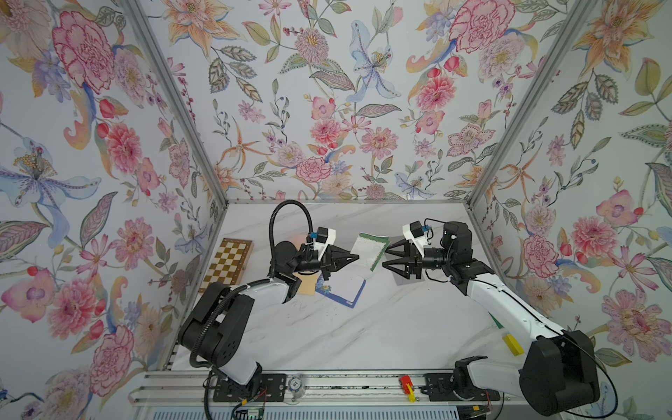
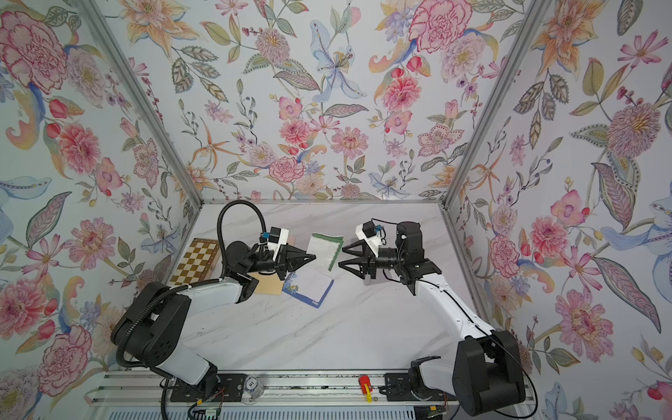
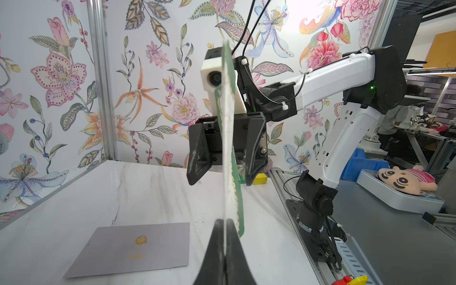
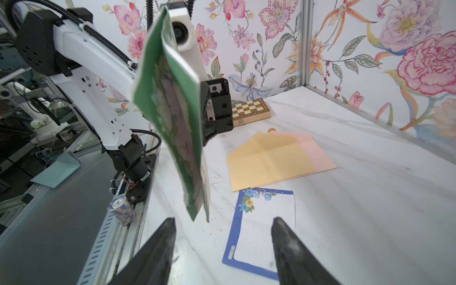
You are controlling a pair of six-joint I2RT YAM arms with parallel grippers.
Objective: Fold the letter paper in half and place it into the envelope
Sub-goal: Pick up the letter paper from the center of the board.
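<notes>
Counter of white marble lies in front of you, and both arms reach in over it toward each other. About midway along the left edge a wooden chessboard sits flat against the wall. Near it a tan envelope lies on top of a pink envelope, covering most of it, and both are partly hidden under the left arm in both top views. A grey envelope lies flat on the right side, below the right arm's wrist. A blue-bordered sheet rests on the counter just beside the tan envelope.

Your letter paper, green-bordered and doubled over into two layers, hangs in the air between the two arms, standing on edge and clear of the counter. The left fingers are clenched on its near edge. The right fingers are spread wide and released, tips just beside the paper's opposite edge, gripping nothing.
</notes>
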